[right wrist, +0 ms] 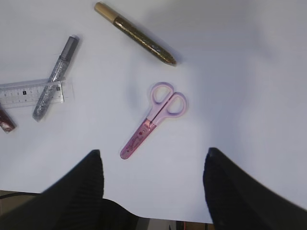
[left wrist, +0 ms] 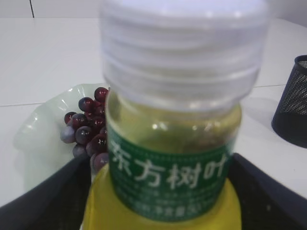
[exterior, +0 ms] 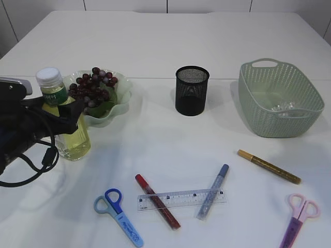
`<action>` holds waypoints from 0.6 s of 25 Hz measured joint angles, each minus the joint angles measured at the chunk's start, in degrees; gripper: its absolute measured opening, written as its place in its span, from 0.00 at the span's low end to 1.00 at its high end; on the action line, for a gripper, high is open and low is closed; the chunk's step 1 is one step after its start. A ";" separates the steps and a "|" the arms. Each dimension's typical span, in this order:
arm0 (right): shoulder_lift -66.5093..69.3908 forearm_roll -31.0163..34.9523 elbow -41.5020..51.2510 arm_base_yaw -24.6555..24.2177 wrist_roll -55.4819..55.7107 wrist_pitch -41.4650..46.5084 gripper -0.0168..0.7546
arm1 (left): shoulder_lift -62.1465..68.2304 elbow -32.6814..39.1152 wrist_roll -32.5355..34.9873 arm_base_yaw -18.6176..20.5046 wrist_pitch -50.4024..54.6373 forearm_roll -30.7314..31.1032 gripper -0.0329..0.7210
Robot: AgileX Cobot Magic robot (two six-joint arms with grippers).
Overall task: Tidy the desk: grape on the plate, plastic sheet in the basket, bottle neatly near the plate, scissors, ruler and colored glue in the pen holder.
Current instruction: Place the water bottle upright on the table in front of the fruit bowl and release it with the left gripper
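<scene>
The bottle point(exterior: 67, 129) of yellow liquid, white cap and green label, stands upright beside the plate point(exterior: 121, 101) that holds the grape point(exterior: 93, 85). My left gripper point(exterior: 54, 109) is open, its fingers flanking the bottle's point(left wrist: 172, 158) neck; grapes point(left wrist: 88, 127) show through the gap on the left. Blue scissors point(exterior: 118, 211), ruler point(exterior: 181, 199) and red point(exterior: 156, 208), silver-blue point(exterior: 213, 191) and gold point(exterior: 269, 166) glue pens lie at the front. My right gripper point(right wrist: 153, 155) hangs open above the pink scissors point(right wrist: 156, 115). The plastic sheet point(exterior: 284, 107) lies in the basket point(exterior: 279, 98).
The black mesh pen holder point(exterior: 192, 90) stands mid-table between plate and basket. The red and silver-blue pens cross the ruler. The pink scissors point(exterior: 299, 217) lie near the front right edge. My right arm is outside the exterior view.
</scene>
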 joint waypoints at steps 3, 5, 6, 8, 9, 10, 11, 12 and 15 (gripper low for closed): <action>0.00 0.00 0.00 0.00 -0.10 0.00 0.69 | -2.56 0.00 0.00 0.00 0.00 0.00 0.88; 0.00 0.00 0.00 0.00 -0.10 0.00 0.69 | -4.79 0.00 0.00 0.00 0.00 0.00 0.87; 0.00 0.00 0.00 0.00 -0.10 0.00 0.69 | -5.95 0.00 0.00 0.00 0.00 0.00 0.86; 0.00 0.00 0.00 0.00 -0.10 0.00 0.69 | -8.01 0.00 0.00 0.00 0.00 0.00 0.84; 0.00 0.00 0.00 0.00 -0.10 0.00 0.69 | -9.17 0.00 0.00 0.00 0.13 0.00 0.83; 0.00 0.00 0.00 0.00 -0.10 0.00 0.69 | -10.42 0.00 0.00 0.00 0.96 0.00 0.82; 0.00 0.00 0.00 0.00 -0.10 0.00 0.69 | -11.68 0.00 0.00 0.00 2.29 0.00 0.82; 0.00 0.00 0.00 0.00 -0.10 0.00 0.69 | -12.77 0.00 0.00 0.00 4.01 0.00 0.82; 0.00 0.00 0.00 0.00 -0.10 0.00 0.69 | -17.03 0.00 0.00 0.00 9.46 0.00 0.82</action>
